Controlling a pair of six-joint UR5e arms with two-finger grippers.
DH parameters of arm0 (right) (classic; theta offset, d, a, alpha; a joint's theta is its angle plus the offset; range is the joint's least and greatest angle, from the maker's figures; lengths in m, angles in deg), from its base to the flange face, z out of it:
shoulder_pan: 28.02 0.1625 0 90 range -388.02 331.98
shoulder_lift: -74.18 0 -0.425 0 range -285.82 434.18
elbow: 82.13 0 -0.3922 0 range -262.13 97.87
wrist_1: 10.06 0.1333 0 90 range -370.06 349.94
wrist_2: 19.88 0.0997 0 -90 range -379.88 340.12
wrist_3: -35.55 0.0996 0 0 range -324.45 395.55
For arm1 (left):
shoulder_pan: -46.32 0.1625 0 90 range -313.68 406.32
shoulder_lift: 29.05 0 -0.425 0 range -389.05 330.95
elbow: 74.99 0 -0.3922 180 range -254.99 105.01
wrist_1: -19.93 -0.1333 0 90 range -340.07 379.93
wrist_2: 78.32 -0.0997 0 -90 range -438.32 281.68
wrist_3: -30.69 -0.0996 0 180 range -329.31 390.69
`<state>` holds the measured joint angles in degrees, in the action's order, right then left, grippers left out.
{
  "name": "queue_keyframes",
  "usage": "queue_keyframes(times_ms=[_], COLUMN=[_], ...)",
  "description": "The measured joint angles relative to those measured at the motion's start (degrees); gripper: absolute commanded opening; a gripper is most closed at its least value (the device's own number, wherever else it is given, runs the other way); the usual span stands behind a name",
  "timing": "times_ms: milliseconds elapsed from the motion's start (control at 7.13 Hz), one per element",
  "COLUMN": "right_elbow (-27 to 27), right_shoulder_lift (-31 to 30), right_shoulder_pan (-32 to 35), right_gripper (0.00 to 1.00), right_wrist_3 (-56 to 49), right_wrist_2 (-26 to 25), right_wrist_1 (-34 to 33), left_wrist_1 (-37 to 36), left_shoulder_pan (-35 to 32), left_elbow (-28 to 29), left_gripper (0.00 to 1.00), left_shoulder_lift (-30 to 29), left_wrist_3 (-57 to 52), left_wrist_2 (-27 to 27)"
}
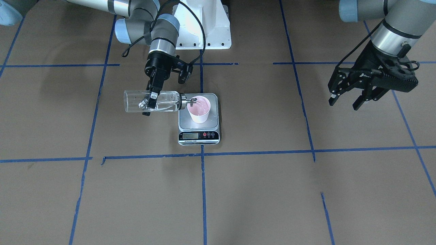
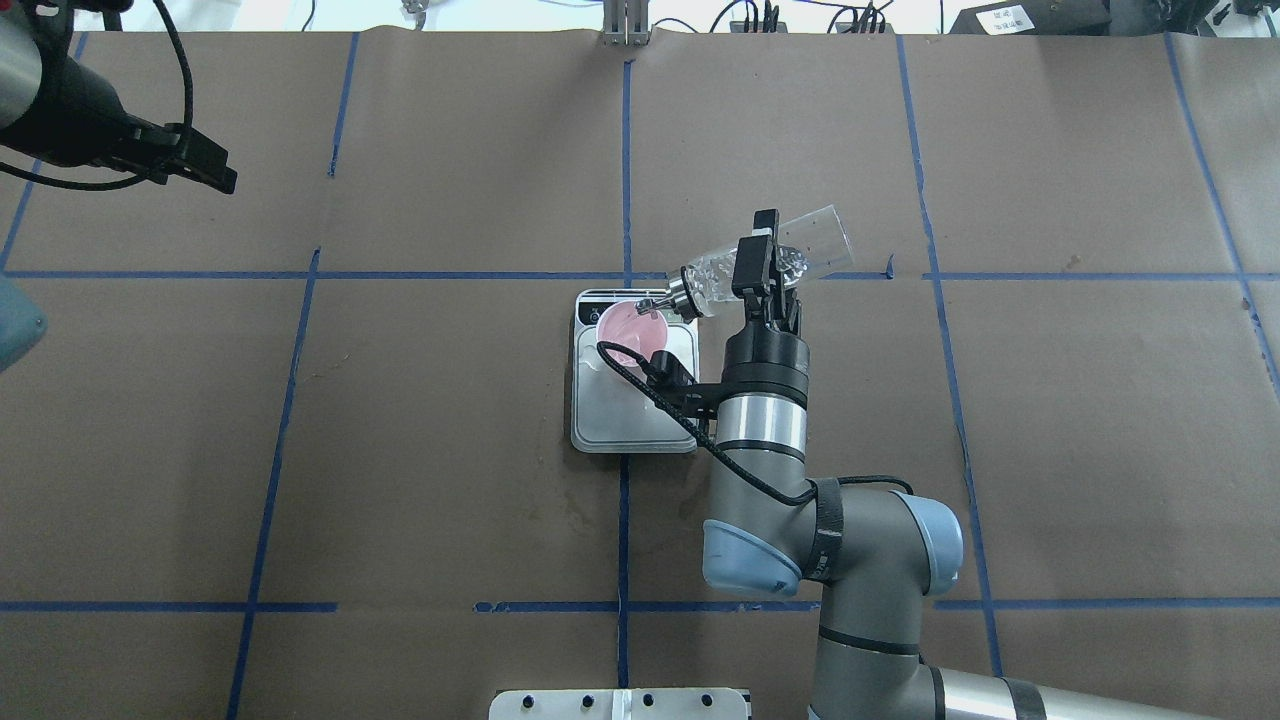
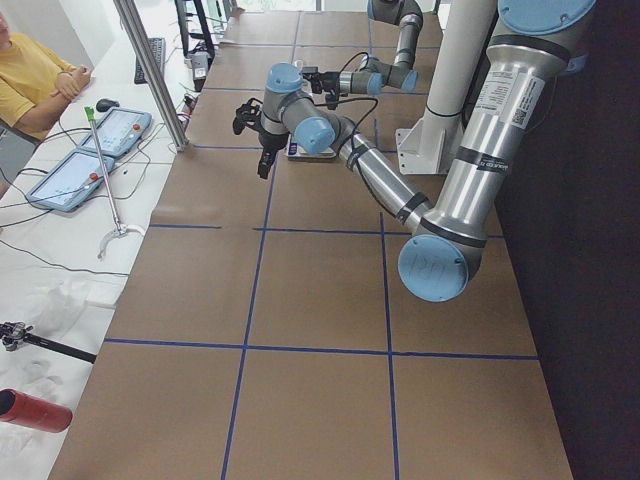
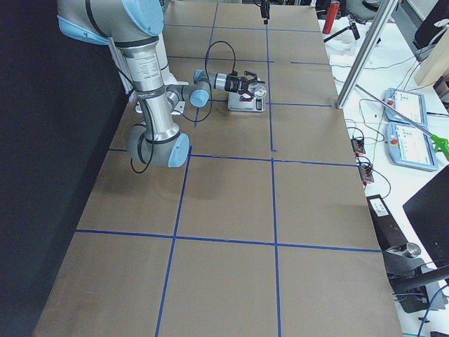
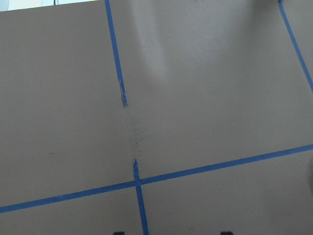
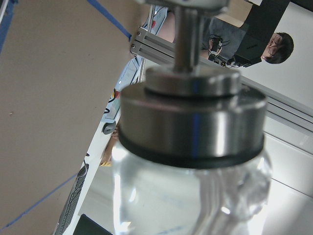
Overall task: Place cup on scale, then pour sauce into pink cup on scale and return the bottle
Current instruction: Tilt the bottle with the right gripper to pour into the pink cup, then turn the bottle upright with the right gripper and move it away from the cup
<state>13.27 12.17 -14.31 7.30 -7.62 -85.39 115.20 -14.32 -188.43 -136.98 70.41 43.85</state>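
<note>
Two left pincer (image 5: 172,233) tips clipped at edge; bottle (image 1: 134,101) contents unclear.

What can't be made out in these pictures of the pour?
Scale reading: LCD too small, front-facing view.
Flow from the bottle: spout too small everywhere; right wrist view blurred close-up.
Cup near side: overhead view, cable crosses it.
Left gripper: cut off by left wrist view's bottom edge.

Lighting's pretty even and bright from overhead, so the shadows on the brown table (image 1: 259,190) are soft and faint. My right wrist cam sits way too close to the bottle (image 6: 195,200): the glass is blurry, glare streaks its metal collar (image 6: 193,122), but the background's clear.
</note>
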Motion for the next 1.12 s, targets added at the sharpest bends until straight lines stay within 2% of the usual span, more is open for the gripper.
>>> queue_keyframes(times_ms=[281, 561, 1122], right_elbow=[-0.25, -0.21, -0.04], right_shoulder_lift=[-0.76, -2.41, -4.45], right_shoulder_pan=[-0.21, -0.19, -0.20], right_gripper=[0.00, 0.00, 0.00], right_wrist_3=[0.68, 3.53, 19.67], right_wrist_2=[-0.05, 0.21, 5.67], right_wrist_1=[6.97, 11.24, 18.18], left_wrist_1=[-0.06, -0.11, -0.25], left_shoulder_pan=[-0.01, -0.08, -0.11], left_elbow=[-0.48, -1.03, -2.52], left_gripper=[0.73, 0.73, 0.73], left_shoulder_lift=[0.00, 0.00, 0.06], left_wrist_3=[0.18, 0.26, 1.26], left_wrist_2=[0.58, 1.22, 1.34])
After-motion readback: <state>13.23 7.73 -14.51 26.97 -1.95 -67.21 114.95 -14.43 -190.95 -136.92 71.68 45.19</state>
